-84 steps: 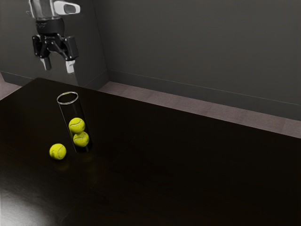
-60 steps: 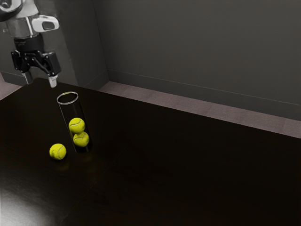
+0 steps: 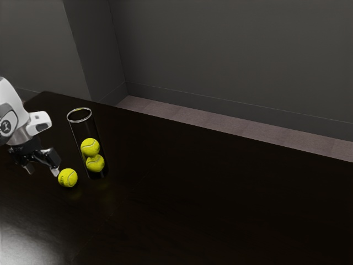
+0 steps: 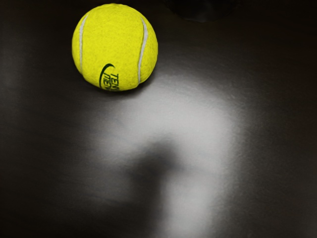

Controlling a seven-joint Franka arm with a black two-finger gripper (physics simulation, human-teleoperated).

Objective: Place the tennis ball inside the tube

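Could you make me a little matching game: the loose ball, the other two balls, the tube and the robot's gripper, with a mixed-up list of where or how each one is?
1. Loose ball
2. Other two balls
3. Tube
4. Gripper

A. See-through, standing upright
B. Open, holding nothing
C. On the table, outside the tube
D. Inside the tube, one above the other

Pairs: 1-C, 2-D, 3-A, 4-B

Tennis ball (image 4: pixel 115 47): yellow, white seams, dark lettering
Tube rim (image 3: pixel 81 121): silver
Gripper (image 3: pixel 42 171): black, pale tips
Table (image 3: pixel 220 210): black
Wall (image 3: pixel 231 55): dark grey
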